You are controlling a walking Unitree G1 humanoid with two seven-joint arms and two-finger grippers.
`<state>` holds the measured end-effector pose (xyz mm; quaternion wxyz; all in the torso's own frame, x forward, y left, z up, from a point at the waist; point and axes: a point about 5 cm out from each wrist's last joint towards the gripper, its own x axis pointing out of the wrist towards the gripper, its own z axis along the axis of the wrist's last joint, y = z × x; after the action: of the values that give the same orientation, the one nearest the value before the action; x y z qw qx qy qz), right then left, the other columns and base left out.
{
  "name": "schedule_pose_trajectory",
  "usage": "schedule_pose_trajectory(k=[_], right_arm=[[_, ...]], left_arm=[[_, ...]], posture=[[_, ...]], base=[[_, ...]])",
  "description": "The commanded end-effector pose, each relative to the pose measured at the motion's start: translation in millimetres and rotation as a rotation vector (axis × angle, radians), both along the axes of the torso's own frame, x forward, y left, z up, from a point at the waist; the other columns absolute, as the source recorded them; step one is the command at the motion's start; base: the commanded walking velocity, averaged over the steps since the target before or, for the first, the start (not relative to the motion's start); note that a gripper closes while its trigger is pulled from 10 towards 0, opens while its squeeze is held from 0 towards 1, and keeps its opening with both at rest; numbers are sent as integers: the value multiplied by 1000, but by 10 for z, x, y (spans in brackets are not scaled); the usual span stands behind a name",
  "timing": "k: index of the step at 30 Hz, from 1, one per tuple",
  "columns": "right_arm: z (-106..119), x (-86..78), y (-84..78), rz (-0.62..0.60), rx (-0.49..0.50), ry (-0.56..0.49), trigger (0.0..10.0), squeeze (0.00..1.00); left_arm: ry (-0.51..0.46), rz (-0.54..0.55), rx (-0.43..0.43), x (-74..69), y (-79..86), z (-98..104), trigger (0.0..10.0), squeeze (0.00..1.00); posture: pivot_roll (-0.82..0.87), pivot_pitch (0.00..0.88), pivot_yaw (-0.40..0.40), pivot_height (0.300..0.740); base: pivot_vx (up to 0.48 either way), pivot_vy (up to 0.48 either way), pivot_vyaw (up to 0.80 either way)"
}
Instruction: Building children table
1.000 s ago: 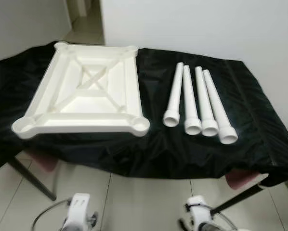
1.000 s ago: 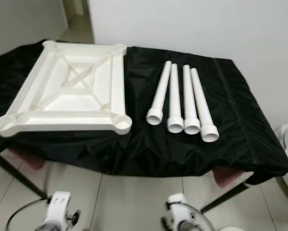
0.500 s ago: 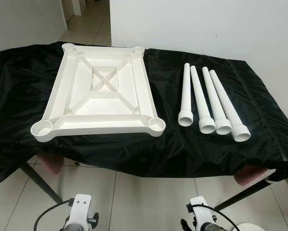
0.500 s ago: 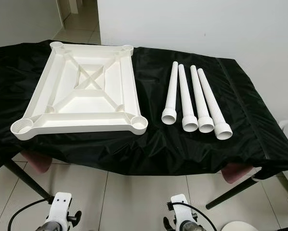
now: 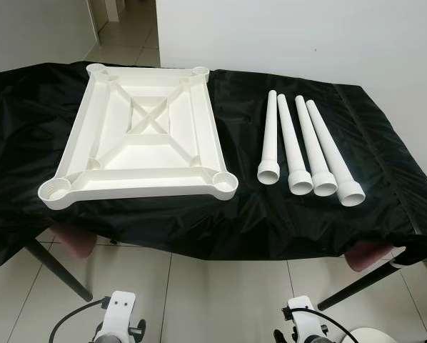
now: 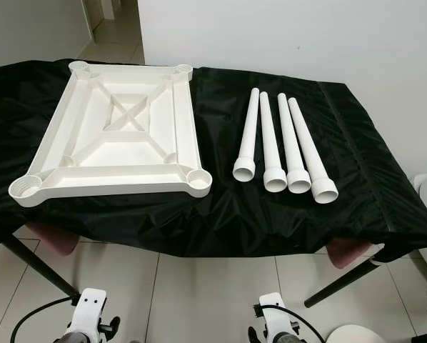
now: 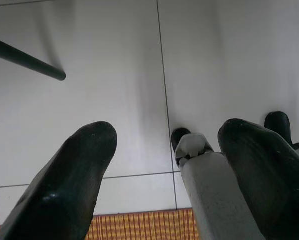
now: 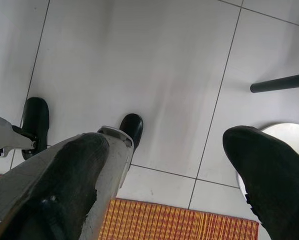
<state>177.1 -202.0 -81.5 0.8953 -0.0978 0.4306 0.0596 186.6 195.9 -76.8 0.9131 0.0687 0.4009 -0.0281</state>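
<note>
- Both pincers, left pincer [image 7: 159,165] & right pincer [image 8: 169,170], hang wide apart, empty, above floor.
- We should grab one leg [image 5: 269,147] near its threaded end, then screw it upright into tabletop [image 5: 143,138] corner socket [image 5: 225,184].

On the cloth-covered table [image 5: 199,221] in front of me, the tabletop [image 5: 143,139] lies upside down to my left. Four legs [image 5: 303,151] lie side by side to its right, apart from it, wide ends toward me.
</note>
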Motion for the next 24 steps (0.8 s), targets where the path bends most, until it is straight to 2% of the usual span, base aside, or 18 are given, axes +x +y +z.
schedule_pose_trajectory(k=[1, 3, 7, 16, 19, 21, 23, 24], right_arm=[[-15, -30, -5, -10, 4, 10, 10000, 0], [-13, -24, -3, -10, 4, 9, 10000, 0], [-11, -19, 4, -8, 6, 8, 10000, 0], [-4, -7, -7, 1, -6, 5, 10000, 0], [6, 9, -8, 8, -7, -3, 10000, 0], [60, 105, 0, 37, 2, -44, 10000, 0], [128, 227, 81, 137, 43, -79, 10000, 0], [128, 227, 81, 137, 43, -79, 10000, 0]], left_arm=[[8, -22, -5, -21, -5, -10, 10000, 0], [7, -24, -2, -10, -6, -5, 10000, 0], [-6, -5, -15, 1, -7, 3, 10000, 0], [-26, -8, 35, 22, 36, 24, 10000, 0], [-43, -18, 20, 45, 32, 41, 10000, 0], [-98, -58, -24, 111, 30, 101, 10000, 0], [-165, -156, -69, 172, 7, 179, 10000, 0], [-165, -156, -69, 172, 7, 179, 10000, 0]], posture=[[-81, 37, -10, 740], [-79, 41, -10, 740], [-78, 43, -8, 740], [-74, 50, -5, 740], [-73, 56, -6, 740], [-72, 60, -5, 740], [-71, 67, -4, 740], [-71, 67, -4, 740]], base=[[0, -480, 0], [0, -480, 0], [0, 0, 0], [0, 0, 0], [0, 0, 0], [0, 0, 0], [0, 0, 0], [0, 0, 0]])
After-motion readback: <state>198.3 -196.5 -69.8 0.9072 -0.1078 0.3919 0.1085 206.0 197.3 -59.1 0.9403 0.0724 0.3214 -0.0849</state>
